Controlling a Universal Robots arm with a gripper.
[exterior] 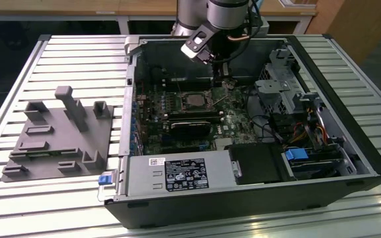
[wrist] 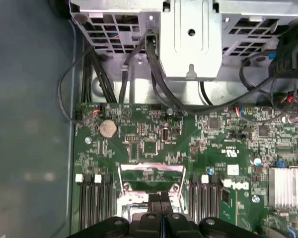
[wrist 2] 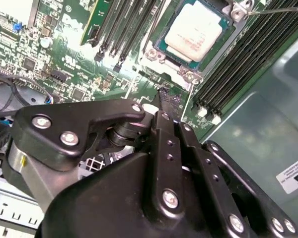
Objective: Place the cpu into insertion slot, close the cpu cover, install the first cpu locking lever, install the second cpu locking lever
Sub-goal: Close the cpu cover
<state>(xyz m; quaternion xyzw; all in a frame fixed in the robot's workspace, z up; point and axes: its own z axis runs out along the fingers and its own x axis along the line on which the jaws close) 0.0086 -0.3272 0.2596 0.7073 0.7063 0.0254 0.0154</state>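
We find the claw (wrist 2: 163,99) clenched, its two black metal fingers pressed tip to tip with nothing that we can make out between them. It hangs low inside the open computer case (exterior: 349,144), close over the green motherboard (wrist: 154,144).

The cpu (wrist 2: 196,29) already sits in its socket, just beyond the claw's tips and slightly below them, in the second wrist view. It is a flat square with a pale, matt silver-grey top and a thin dark border. Being square, it offers no long axis to line up with.

In the first wrist view the cpu cover (wrist: 151,167) shows just ahead of the claw's tips as a thin, bright metal frame. Green board is visible through its window, so we judge it to be standing raised off the chip, not closed. We cannot be sure of its exact tilt.

Long black memory slots (wrist 2: 238,74) flank the socket on either side of the claw. A thin steel lever wire (wrist 2: 278,10) runs past the far corner of the socket.

The case rests on a slatted metal worktop (exterior: 65,64).
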